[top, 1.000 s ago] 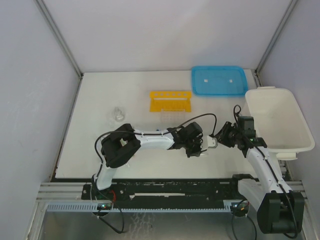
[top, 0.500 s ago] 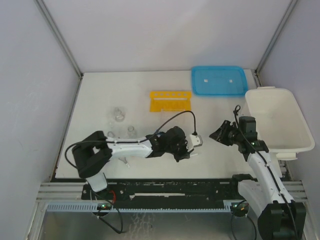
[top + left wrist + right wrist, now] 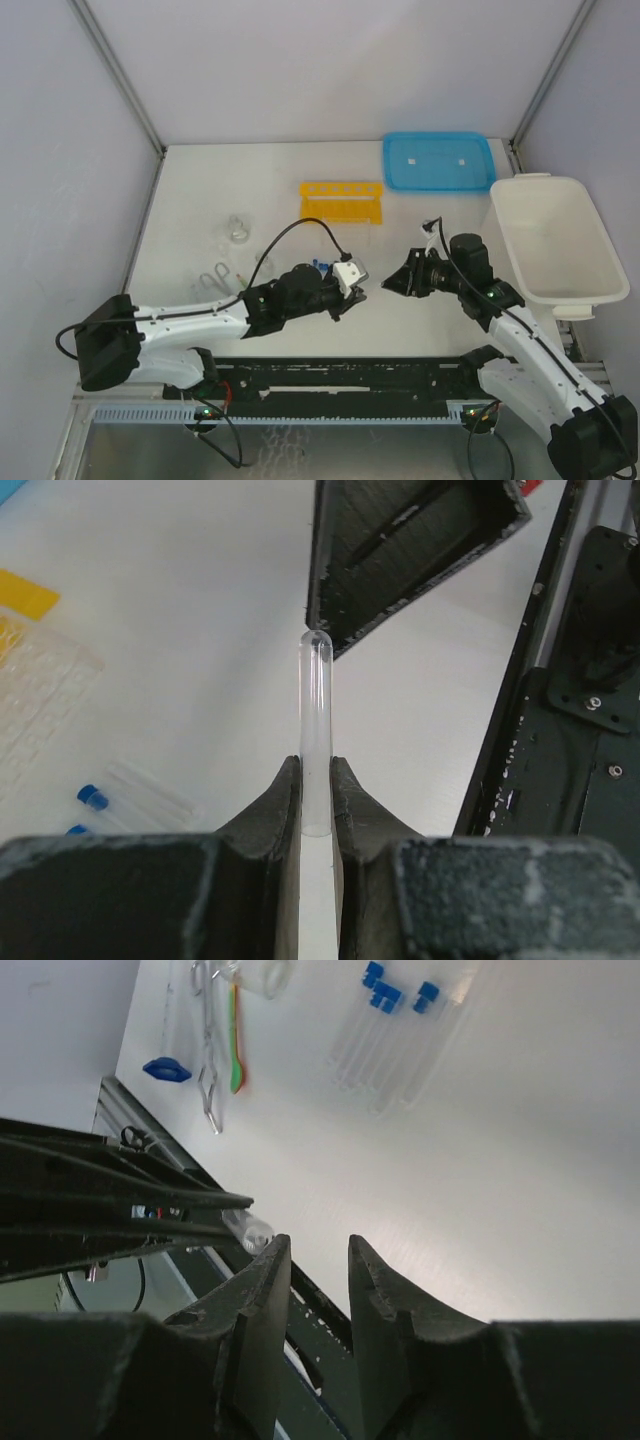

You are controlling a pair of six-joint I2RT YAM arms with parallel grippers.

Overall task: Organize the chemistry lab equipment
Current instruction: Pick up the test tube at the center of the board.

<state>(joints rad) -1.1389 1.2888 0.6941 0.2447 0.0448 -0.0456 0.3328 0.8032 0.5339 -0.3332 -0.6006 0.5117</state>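
Note:
My left gripper (image 3: pixel 316 767) is shut on a clear tube (image 3: pixel 316 710) with no cap, its rounded end pointing at the right gripper. In the top view the left gripper (image 3: pixel 352 287) is at the table's middle front. My right gripper (image 3: pixel 393 283) faces it, a short way to its right. In the right wrist view that gripper (image 3: pixel 320 1245) is open and empty, with the tube's tip (image 3: pixel 250 1228) just beside its left finger. Blue-capped tubes (image 3: pixel 385 1000) lie on the table. The yellow rack (image 3: pixel 342 201) stands behind them. Tongs (image 3: pixel 210 1060) and a green-tipped stick (image 3: pixel 236 1050) lie at the left.
A blue lid (image 3: pixel 438 160) lies at the back right. A white tub (image 3: pixel 590 250) stands at the right edge. Small glass vessels (image 3: pixel 237 228) stand at the left. The black rail (image 3: pixel 350 375) runs along the front edge.
My left gripper has drawn back to the left with the tube. My right gripper has followed it to the left, toward the table's middle.

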